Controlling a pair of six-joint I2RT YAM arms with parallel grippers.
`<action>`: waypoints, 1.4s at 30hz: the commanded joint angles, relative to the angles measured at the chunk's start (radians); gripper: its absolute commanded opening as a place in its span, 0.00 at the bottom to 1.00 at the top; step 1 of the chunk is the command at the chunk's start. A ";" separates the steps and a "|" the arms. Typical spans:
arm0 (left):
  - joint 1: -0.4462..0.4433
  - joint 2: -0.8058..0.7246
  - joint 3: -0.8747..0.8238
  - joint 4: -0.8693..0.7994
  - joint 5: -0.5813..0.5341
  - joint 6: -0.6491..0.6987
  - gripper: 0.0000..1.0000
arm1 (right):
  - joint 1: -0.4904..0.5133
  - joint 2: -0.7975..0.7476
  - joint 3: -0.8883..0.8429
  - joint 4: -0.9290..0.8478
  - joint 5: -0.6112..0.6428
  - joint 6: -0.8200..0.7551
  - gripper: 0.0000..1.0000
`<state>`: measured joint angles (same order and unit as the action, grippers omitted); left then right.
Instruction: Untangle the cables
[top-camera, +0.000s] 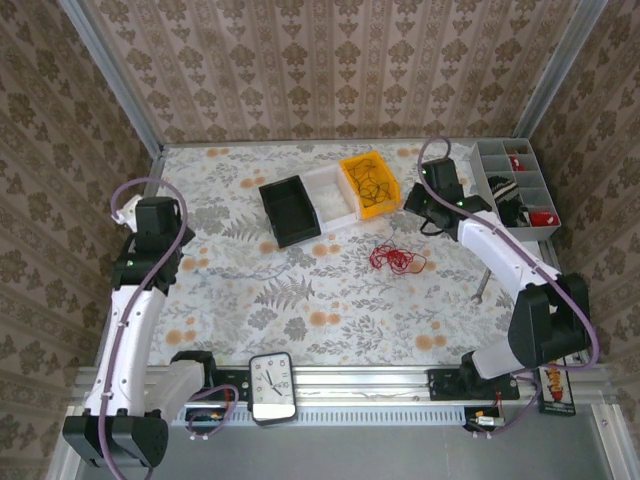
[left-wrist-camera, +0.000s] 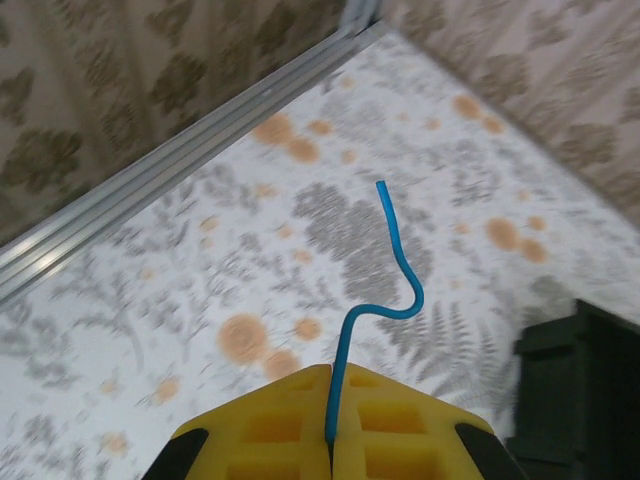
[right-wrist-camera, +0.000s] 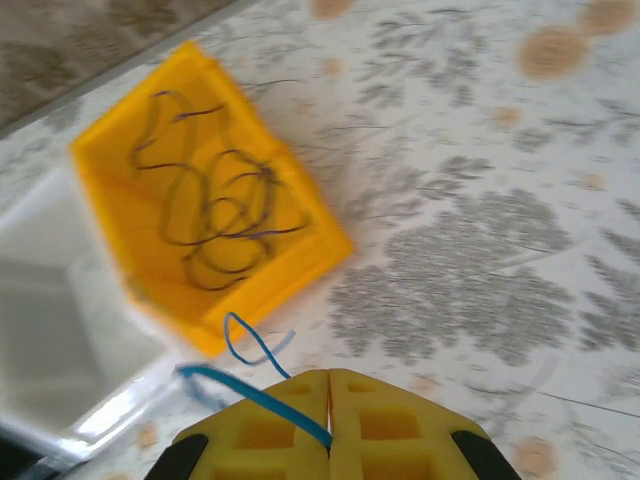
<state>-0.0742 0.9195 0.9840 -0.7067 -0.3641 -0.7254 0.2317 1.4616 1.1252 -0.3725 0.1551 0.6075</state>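
In the left wrist view my left gripper (left-wrist-camera: 330, 372) is shut on a blue cable (left-wrist-camera: 403, 262). The cable's free end curls up over the floral table. In the right wrist view my right gripper (right-wrist-camera: 328, 378) is shut on a blue cable (right-wrist-camera: 250, 396) that loops out to the left beside the yellow bin (right-wrist-camera: 300, 262). Black cables (right-wrist-camera: 215, 215) lie coiled inside that bin. A red cable (top-camera: 397, 260) lies in a loose bundle on the table, right of centre. The right arm's head (top-camera: 430, 195) hangs just right of the yellow bin (top-camera: 386, 203).
A white bin (top-camera: 330, 192) and a black bin (top-camera: 290, 210) stand left of the yellow one. A grey compartment tray (top-camera: 515, 185) with small parts sits at the back right. A timer (top-camera: 272, 385) rests at the near edge. Metal rails frame the table.
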 joint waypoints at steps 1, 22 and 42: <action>0.016 0.008 -0.026 -0.049 -0.029 -0.056 0.00 | -0.031 -0.045 -0.029 -0.064 0.046 0.022 0.00; -0.220 0.082 -0.270 0.266 0.001 -0.275 0.00 | 0.089 0.020 0.341 0.033 -0.163 -0.127 0.00; -0.240 0.105 -0.260 0.248 -0.006 -0.284 0.00 | 0.135 0.545 0.734 -0.021 -0.192 -0.168 0.00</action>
<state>-0.3073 1.0183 0.7063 -0.4412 -0.3531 -1.0023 0.3531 1.9690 1.8133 -0.3454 -0.0593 0.4801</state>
